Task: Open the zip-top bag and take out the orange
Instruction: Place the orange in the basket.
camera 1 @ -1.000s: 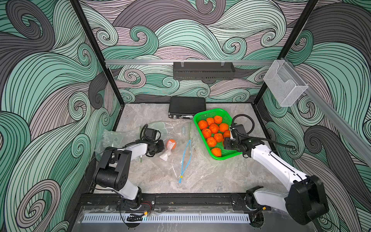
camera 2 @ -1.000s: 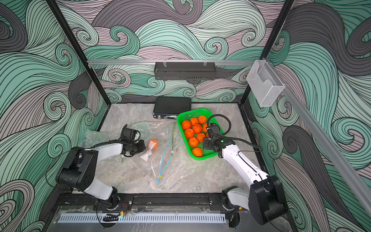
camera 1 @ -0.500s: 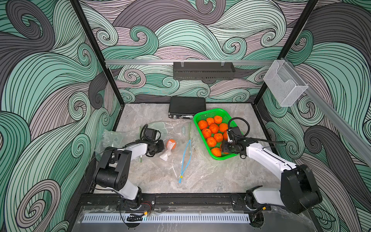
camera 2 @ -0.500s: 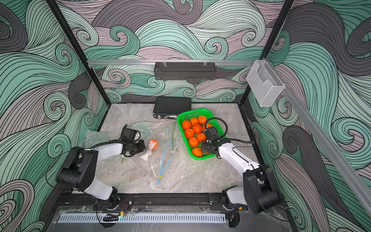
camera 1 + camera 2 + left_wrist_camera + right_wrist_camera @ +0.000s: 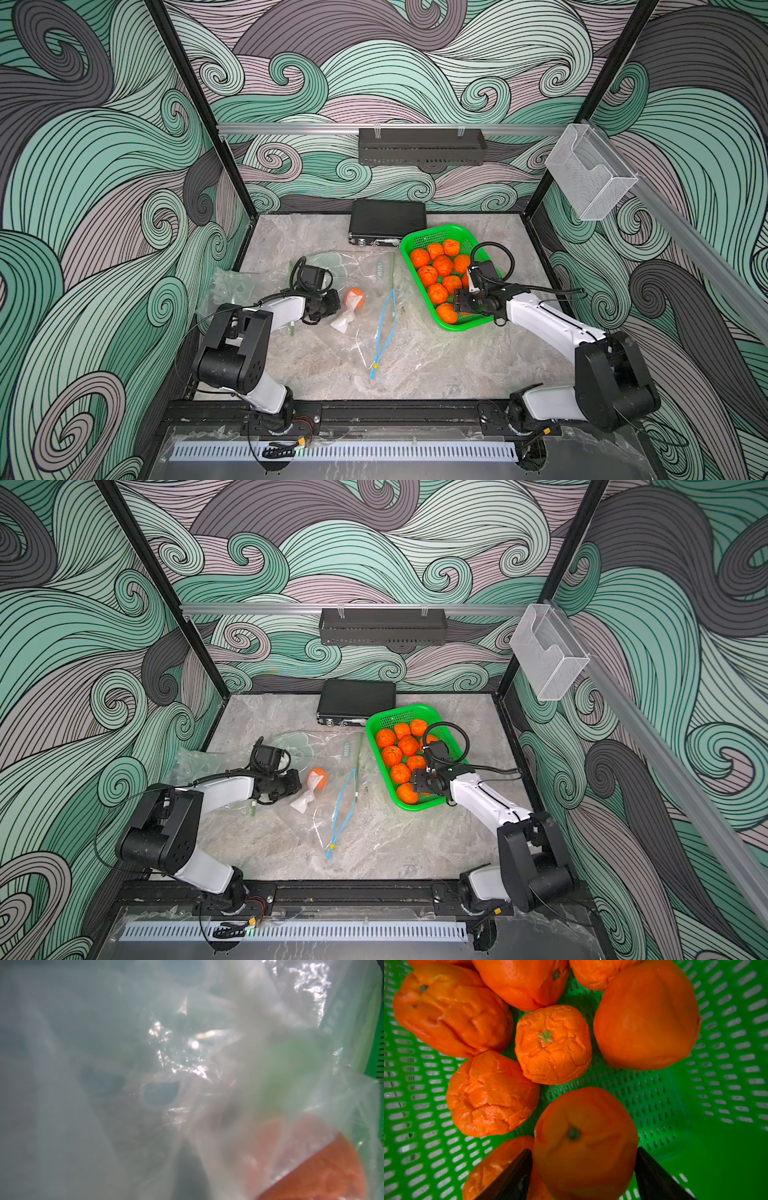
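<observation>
Lying left of the basket [image 5: 461, 326], the bag [image 5: 370, 332] is shown with the orange [image 5: 355, 300] under its plastic, beside the closed left gripper [image 5: 334, 302], whose camera is veiled. In the basket, another fruit [image 5: 585, 1140] is flanked by the right gripper [image 5: 459, 305]; a grip cannot be told.

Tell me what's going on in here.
The left gripper is shut on the clear zip-top bag, whose blue zipper looks open; a lone orange appears to lie inside. The right gripper hangs over the green basket of oranges, its fingers flanking one basket orange; whether it grips it, I cannot tell.
</observation>
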Controlling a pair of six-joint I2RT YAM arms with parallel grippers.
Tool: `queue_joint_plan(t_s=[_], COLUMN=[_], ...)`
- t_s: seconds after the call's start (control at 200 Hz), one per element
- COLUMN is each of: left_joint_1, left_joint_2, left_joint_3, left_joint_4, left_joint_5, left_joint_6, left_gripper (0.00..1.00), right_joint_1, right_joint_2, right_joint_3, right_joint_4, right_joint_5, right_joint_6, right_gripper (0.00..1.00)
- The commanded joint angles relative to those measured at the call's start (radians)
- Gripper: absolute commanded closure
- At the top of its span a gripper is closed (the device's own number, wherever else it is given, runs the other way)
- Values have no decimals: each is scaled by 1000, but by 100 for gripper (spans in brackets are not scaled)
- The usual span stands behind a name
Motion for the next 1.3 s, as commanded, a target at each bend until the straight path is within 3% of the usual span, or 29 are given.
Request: queue_joint_plan(t_s=[0.0,0.515,1.021,1.116,1.196,1.296], left_joint_1=[0,-1,-2,-1,-1,-1], left_joint_2=[38,44,44,43,43,44], left_joint_3=[-1,1,1,1,1,0], left_joint_4=[-76,-74,-73,-75,-75,-73], left_joint_5=[-17,-14,-12,-13,-13,-14], left_joint_6=[9,9,9,9,9,9], left_gripper=[100,100,100,100,100,100], right_joint_1=[-6,-12,-11,-11,-7,54], right_joint_2=[8,-69,-233,-243,-269,-345], right_joint_3=[-8,13,45,45,46,37], right_joint_4=[-47,-83,-133,-128,-111,-56], right_joint_5=[-29,-33,-25,-47,-121,-197], right_joint_6=[32,37,-15,-13,-19,-40], right_gripper=[21,14,17,20,30,36])
